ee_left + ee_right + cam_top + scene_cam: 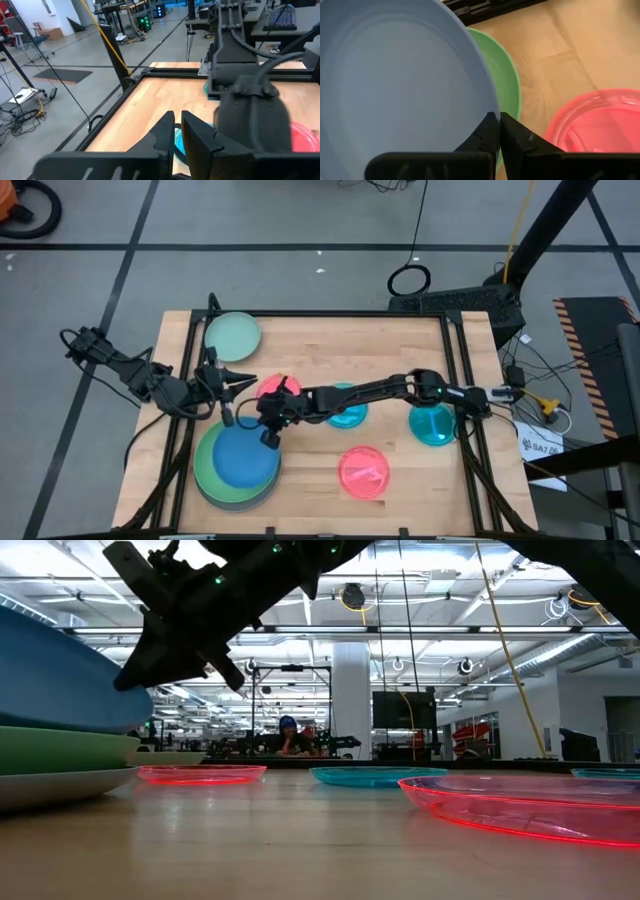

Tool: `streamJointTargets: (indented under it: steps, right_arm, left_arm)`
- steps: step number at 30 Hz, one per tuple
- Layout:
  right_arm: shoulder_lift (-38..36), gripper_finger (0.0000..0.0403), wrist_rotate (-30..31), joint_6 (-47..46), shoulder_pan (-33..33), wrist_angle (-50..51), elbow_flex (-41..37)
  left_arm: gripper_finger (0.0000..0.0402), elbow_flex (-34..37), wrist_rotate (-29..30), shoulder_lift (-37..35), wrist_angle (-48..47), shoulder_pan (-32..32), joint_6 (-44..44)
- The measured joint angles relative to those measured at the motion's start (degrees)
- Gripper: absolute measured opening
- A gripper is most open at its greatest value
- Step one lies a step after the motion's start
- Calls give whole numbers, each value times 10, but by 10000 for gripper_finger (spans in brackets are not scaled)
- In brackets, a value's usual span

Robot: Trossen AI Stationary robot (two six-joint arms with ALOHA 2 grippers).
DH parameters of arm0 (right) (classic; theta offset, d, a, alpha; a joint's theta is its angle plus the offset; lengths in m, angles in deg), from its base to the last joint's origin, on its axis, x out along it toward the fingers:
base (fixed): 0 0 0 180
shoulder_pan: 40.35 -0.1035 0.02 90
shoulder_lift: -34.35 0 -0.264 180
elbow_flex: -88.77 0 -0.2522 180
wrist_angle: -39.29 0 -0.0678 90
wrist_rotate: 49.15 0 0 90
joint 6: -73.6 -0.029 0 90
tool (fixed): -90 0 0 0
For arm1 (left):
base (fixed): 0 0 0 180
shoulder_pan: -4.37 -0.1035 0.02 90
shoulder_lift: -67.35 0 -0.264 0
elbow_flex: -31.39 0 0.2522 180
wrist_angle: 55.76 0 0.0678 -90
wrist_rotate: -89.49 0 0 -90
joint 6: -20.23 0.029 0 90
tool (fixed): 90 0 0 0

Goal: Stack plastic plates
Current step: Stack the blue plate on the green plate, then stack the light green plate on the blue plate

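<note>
A blue plate [243, 457] is tilted over a large green plate [205, 470], which sits on a grey plate [232, 503] at the table's near left. My right gripper [270, 439] reaches across the table to the blue plate's far-right rim, fingers shut. My left gripper [250, 378] hovers shut just beyond the stack, near a pink plate [272, 388] that is partly hidden under the right arm. A pale green plate [232, 337] lies flat in the far left corner. Two teal plates [347, 412] [433, 424] and a second pink plate [363, 472] also lie flat on the table. My right gripper has its shut fingertips [489, 120] at the blue plate's rim [482, 95], on its far-right side. It comes slanting down from the table's right. One finger shows over the blue plate and the other over the green one. Whether the rim sits between them, I cannot tell. The plate is tilted above the green plate.
A black frame rail [320, 314] borders the wooden table top. The right arm [380, 392] stretches low over the middle of the table, above the pink and teal plates. Bare wood shows at the far middle [340, 350] and at the near right corner.
</note>
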Motion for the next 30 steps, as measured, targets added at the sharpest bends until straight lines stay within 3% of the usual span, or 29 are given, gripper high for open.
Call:
streamJointTargets:
  steps: [15,30]
  right_arm:
    - [0,70,2,2,-3,-2,0]
    - [-37,100,0,75,3,20,0]
  left_arm:
    - [42,0,0,0,-1,0,2]
    - [42,0,0,1,-1,0,1]
